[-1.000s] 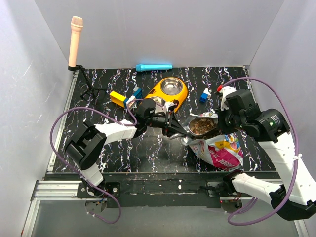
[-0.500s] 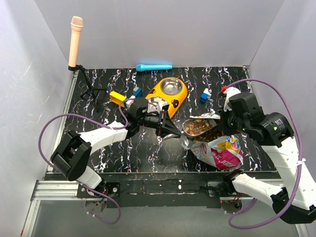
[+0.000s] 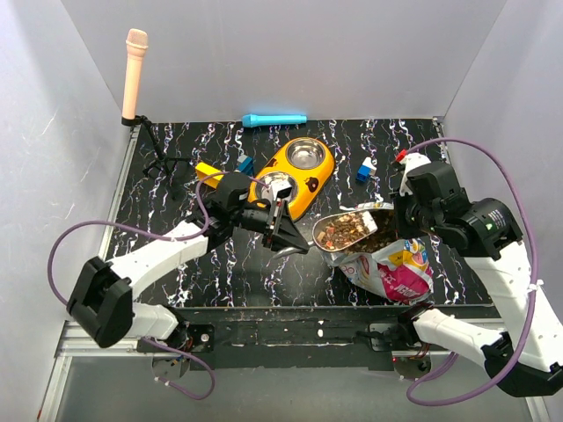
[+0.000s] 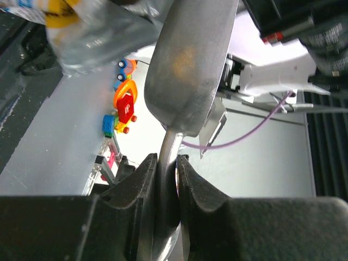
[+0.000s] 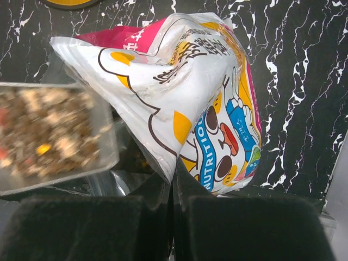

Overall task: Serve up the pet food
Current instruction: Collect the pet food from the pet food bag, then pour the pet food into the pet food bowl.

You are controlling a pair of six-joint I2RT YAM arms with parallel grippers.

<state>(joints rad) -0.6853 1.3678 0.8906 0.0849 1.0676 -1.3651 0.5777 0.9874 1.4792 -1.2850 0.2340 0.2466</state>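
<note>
While the left gripper (image 4: 167,163) is clenched on the thin handle of a shiny metal scoop (image 4: 190,65), the pet food (image 3: 350,229), a heap of small brown dry pellets, sits in that scoop's bowl above the right-centre of the black white-veined table (image 3: 246,272). The load lies just beside the open mouth of the white, pink and blue foil bag (image 5: 206,109); whether scoop and bag touch cannot be told. More pellets can be seen inside the bag, through its open mouth. The right gripper (image 5: 172,187) is pinched shut on a fold of the bag's upper edge, propping the mouth up near the table's right edge. The yellow plastic double bowl (image 3: 318,180), with two steel cups, lies toward the far edge, just beyond the left gripper, and neither cup shows any pellets. In my judgement the pellets are light, hard and loose: they will roll and scatter at any tilt or jolt, and no claw could take them up directly. The proper hold is the one in place, on the scoop handle, with the bowl kept level until it is over a cup, then tipped slowly.
</note>
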